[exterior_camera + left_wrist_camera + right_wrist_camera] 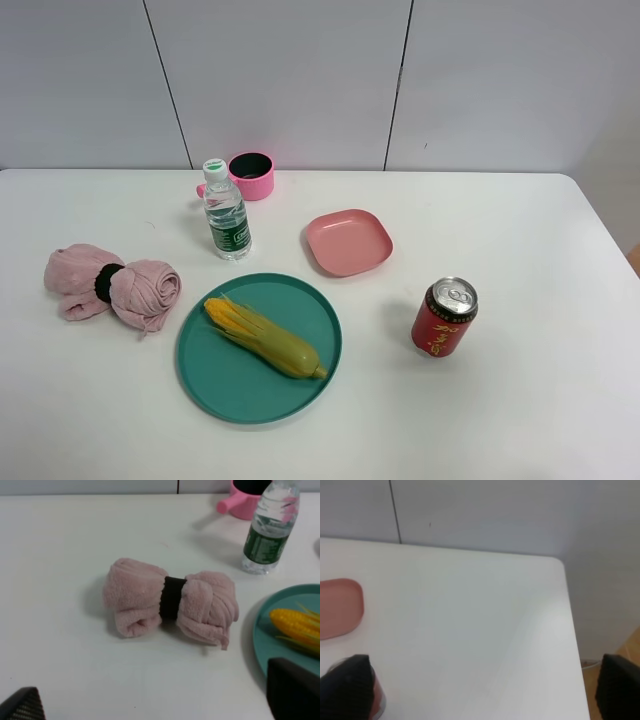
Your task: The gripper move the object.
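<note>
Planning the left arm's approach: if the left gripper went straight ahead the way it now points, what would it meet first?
Probably the rolled pink towel, lying centred ahead between the left gripper fingertips; the water bottle stands farther on and off to one side. Depth is uncertain.

Layout rel. to round plate (pixel 200 372): corn (pixel 264 338) on it; towel roll (pixel 112 285) left; bottle (pixel 227 210) behind, cup (pixel 251 175) behind that; square dish (pixel 347 241) behind-right; can (pixel 444 317) right.

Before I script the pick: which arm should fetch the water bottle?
Probably left. The water bottle stands on the table's left half and shows in the left wrist view; the right wrist view shows only the pink plate, red can and table edge.
</note>
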Robot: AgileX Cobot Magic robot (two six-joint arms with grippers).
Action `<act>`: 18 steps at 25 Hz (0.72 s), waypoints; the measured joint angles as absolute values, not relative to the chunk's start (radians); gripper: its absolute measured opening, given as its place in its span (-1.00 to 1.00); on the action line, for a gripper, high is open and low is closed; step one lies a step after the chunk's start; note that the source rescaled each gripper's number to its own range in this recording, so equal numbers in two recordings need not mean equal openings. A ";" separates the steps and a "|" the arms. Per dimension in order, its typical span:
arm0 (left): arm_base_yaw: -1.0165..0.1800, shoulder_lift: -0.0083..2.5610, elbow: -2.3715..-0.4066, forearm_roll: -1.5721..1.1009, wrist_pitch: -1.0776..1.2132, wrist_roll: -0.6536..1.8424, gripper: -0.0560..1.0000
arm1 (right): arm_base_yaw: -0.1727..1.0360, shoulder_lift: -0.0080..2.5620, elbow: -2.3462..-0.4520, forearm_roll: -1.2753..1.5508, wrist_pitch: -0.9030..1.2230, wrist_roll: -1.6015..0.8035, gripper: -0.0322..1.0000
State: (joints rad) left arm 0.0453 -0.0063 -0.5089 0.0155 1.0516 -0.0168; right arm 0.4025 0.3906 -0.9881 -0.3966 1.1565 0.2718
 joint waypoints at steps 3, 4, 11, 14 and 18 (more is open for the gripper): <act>0.045 -0.006 -0.509 0.015 1.052 -0.017 1.00 | 0.251 0.348 -0.952 -0.307 1.121 0.198 0.74; 0.045 -0.006 -0.509 0.015 1.052 -0.017 1.00 | 0.201 0.331 -0.936 -0.275 1.110 0.184 0.74; 0.045 -0.006 -0.509 0.015 1.052 -0.017 1.00 | -0.026 0.157 -0.763 -0.109 1.051 0.099 0.74; 0.045 -0.006 -0.509 0.015 1.052 -0.017 1.00 | -0.038 0.096 -0.681 -0.064 1.043 0.100 0.74; 0.045 -0.006 -0.509 0.015 1.052 -0.017 1.00 | -0.038 0.047 -0.597 -0.054 1.060 0.117 0.74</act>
State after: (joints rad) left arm 0.0453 -0.0063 -0.5089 0.0155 1.0516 -0.0168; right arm -0.0382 0.0473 -0.5968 -0.0537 1.0596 0.1170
